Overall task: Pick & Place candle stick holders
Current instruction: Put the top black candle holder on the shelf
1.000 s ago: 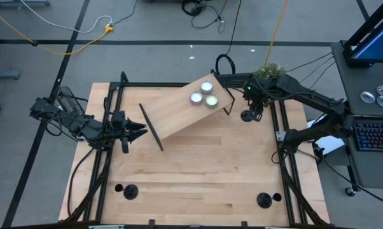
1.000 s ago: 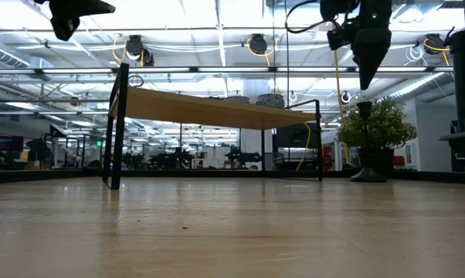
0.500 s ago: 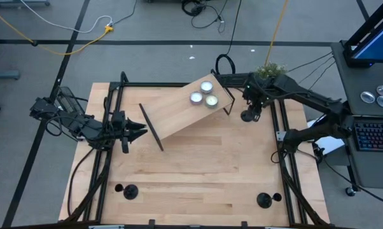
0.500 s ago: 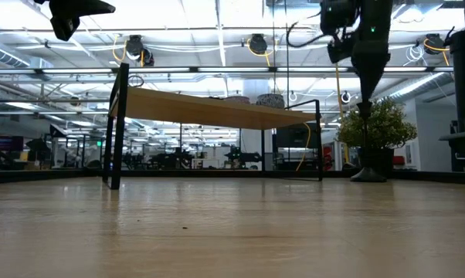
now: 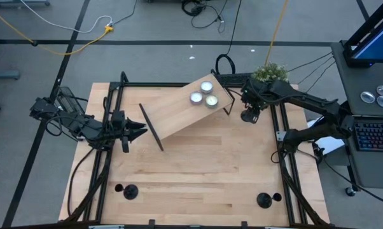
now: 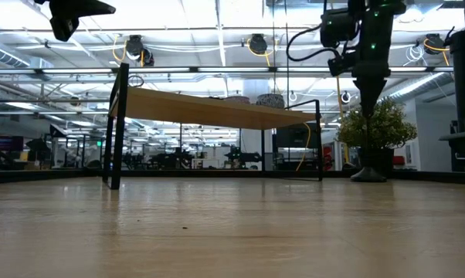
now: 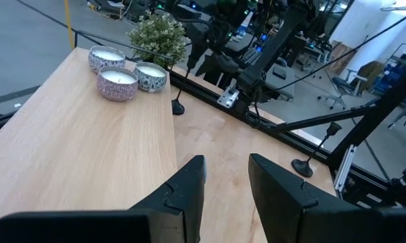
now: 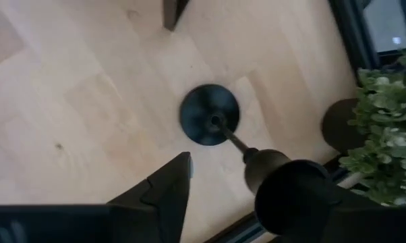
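Observation:
A black candle stick holder [image 5: 247, 116] stands upright on its disc base [image 8: 210, 123] at the far right of the table, beside the raised wooden board. My right gripper [image 8: 220, 185] points down over it, open. The holder's small cup [image 8: 265, 167] lies between the fingers, close to one finger [image 8: 294, 196]. In the low view the fingertips [image 6: 369, 91] reach the cup's top. Two more holders [image 5: 129, 190] [image 5: 263, 200] stand near the table's front edge. My left gripper [image 5: 139, 132] waits open at the left, above the table. My right gripper comes at the holder's cup [image 8: 265, 167] from above, fingers pointing down, one on either side of it. The cup stands hard by one finger, and I cannot tell whether they touch. The holder stays upright with its base on the table.
A wooden board on black legs [image 5: 179, 111] slants across the far middle and carries three tealights [image 5: 204, 94]. A small potted plant [image 5: 271, 71] stands just beyond the holder. Black frame rails [image 5: 287, 146] run along the table's sides.
My right gripper has come down onto the holder at the far right, until its fingertips reach the cup. The holder has stayed where it stood.

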